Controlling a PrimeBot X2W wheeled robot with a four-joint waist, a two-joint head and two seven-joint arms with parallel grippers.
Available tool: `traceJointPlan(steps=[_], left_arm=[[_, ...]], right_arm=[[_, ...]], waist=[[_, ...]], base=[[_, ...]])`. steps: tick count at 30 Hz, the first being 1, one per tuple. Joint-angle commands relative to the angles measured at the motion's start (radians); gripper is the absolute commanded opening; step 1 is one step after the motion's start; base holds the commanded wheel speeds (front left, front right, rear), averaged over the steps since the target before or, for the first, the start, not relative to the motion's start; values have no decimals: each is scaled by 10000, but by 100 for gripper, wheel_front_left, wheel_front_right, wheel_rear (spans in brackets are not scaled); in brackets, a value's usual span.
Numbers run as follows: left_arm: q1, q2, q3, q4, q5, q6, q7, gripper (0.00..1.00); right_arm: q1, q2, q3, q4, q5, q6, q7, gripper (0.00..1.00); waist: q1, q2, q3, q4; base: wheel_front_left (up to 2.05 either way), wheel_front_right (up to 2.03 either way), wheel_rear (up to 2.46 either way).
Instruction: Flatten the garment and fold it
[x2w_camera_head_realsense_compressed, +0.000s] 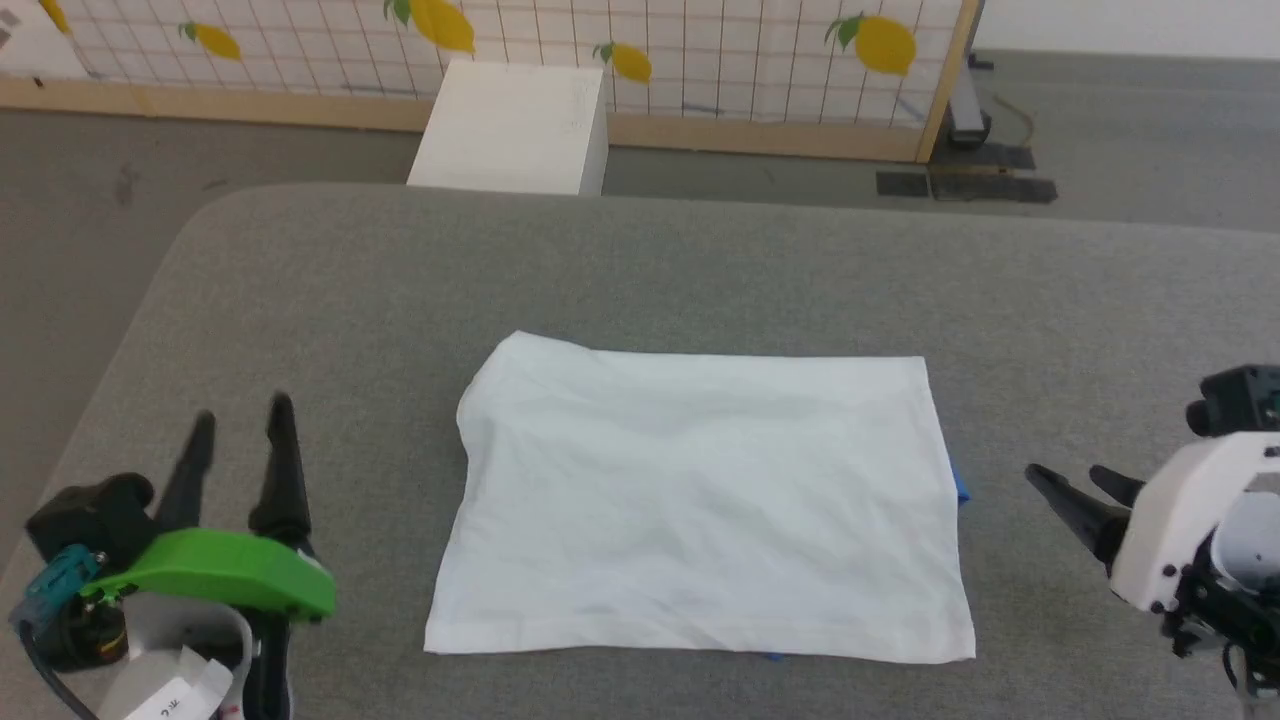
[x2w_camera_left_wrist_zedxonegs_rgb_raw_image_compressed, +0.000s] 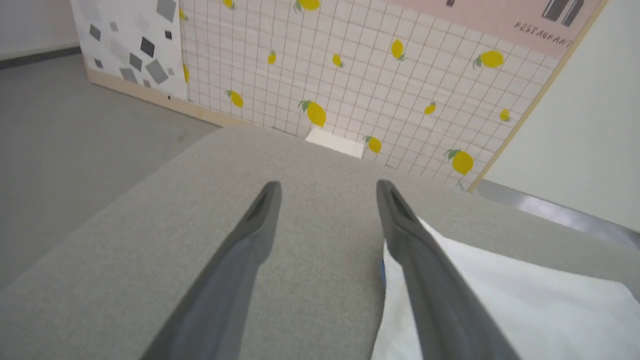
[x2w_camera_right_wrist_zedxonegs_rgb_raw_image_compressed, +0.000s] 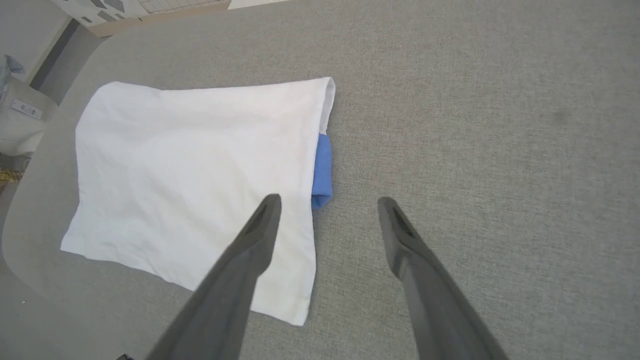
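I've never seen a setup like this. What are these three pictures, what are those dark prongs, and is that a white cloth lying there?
It is a two-armed robot working at a grey fabric-covered table. One picture comes from a camera on its head, looking down; the other two come from cameras on its wrists, looking along each arm's fingers. The dark prongs are those fingers: the left gripper and the right gripper, both open and holding nothing. The cloth is a white cotton T-shirt with blue parts, folded into a rectangle and lying flat between them. A blue edge peeks out on the side nearer the right gripper.
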Motion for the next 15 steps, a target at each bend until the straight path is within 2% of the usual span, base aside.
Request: traceJointPlan(steps=[1, 3, 6, 11, 15], left_arm=[[-299, -133, 31, -47, 185, -109, -625, 100], [-514, -272, -40, -78, 493, -253, -1426, 100], [-806, -447, -143, -168, 906, -537, -1936, 100], [-1114, -746, -87, -395, 1685, -850, -2106, 100], [-1158, -1244, 117, -565, 2185, -1035, -2114, 100]], right_arm=[[-295, -9, 142, 264, 16, -13, -68, 100], [-651, -57, 314, 692, 83, -13, -126, 100], [-1118, -195, 713, 1359, 270, -13, -65, 100], [-1618, -506, 1287, 2146, 519, -13, 9, 100], [-1855, -732, 1724, 2591, 690, -13, 91, 100]], waist=[[1, 0, 362, 63], [1, 0, 594, 93], [1, 0, 962, 158], [1, 0, 1484, 306], [1, 0, 1837, 417]], base=[[0, 0, 0], [0, 0, 0], [0, 0, 0], [0, 0, 0], [0, 0, 0]])
